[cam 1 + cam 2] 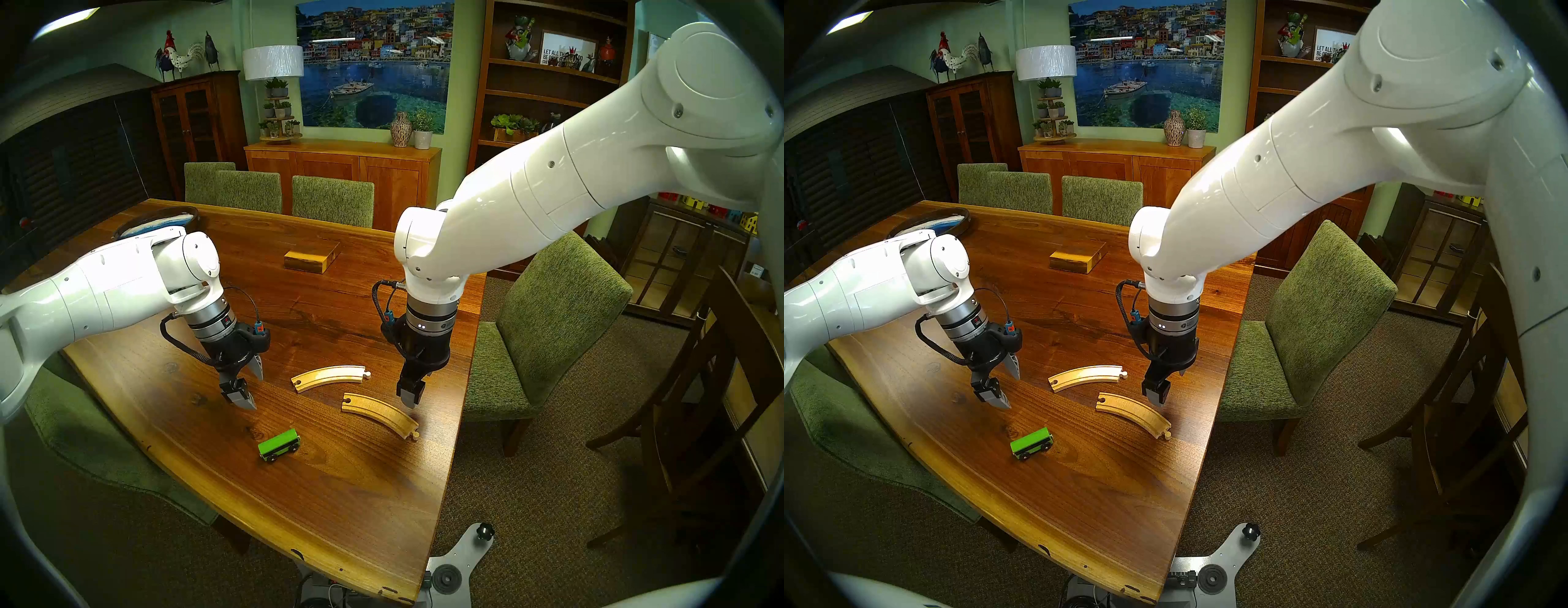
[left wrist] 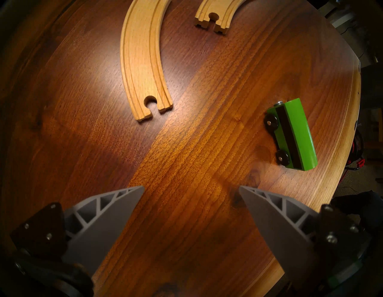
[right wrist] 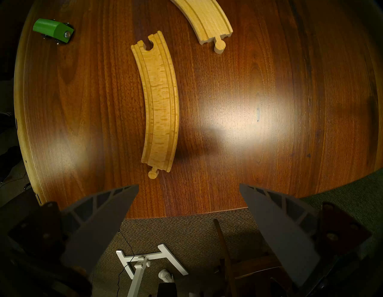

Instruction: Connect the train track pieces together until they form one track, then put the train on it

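Two curved pale wooden track pieces lie apart on the table (image 1: 339,509). The far piece (image 1: 331,378) (image 1: 1087,377) (image 2: 143,62) (image 3: 207,20) is beyond the near piece (image 1: 379,414) (image 1: 1134,414) (image 2: 217,16) (image 3: 161,103). The green train (image 1: 279,444) (image 1: 1032,443) (image 2: 296,132) (image 3: 52,30) stands on its wheels nearer me, left of the near piece. My left gripper (image 1: 254,388) (image 1: 1009,388) (image 2: 191,188) hovers open and empty left of the far piece. My right gripper (image 1: 418,390) (image 1: 1166,390) (image 3: 189,186) hangs open and empty just right of the near piece.
A rectangular wooden block (image 1: 312,257) lies farther back on the table. A dark round tray (image 1: 157,220) sits at the far left corner. The table's right edge is close beside my right gripper, with a green chair (image 1: 551,322) beyond it.
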You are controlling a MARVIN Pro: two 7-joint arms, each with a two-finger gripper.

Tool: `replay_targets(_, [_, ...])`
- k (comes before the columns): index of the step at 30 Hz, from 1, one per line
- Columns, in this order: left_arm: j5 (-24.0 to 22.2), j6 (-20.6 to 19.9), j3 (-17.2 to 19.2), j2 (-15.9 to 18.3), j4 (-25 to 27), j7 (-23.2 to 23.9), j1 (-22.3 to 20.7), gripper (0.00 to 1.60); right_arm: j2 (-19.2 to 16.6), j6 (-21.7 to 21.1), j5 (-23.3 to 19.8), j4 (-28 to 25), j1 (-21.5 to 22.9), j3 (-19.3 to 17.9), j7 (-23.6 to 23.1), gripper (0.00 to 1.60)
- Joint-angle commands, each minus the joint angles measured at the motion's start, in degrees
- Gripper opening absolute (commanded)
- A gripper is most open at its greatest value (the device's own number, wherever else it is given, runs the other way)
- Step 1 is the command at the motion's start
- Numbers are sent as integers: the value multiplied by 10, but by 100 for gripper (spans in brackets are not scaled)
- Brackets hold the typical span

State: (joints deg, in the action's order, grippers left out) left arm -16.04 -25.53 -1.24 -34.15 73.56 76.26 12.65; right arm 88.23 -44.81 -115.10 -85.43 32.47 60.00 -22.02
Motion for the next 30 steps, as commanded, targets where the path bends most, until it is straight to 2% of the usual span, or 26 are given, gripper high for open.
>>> replay_targets(1, [-8,-1,18,-8,-7,-8,-15,160,-3,-1,0,3,11,-3,-1,160])
replay_targets(11, [-22,-28,42,-44,-22,-32,-26,160,-3,-1,0,4,10,-4,0,160])
replay_targets(20, [-12,-21,39,-67,-11,-75,-10,160,-3,-1,0,3,10,-4,0,160])
replay_targets(30, [-12,-27,34,-104,-35,-97,-4,160,-4,-2,1,3,10,-4,0,160])
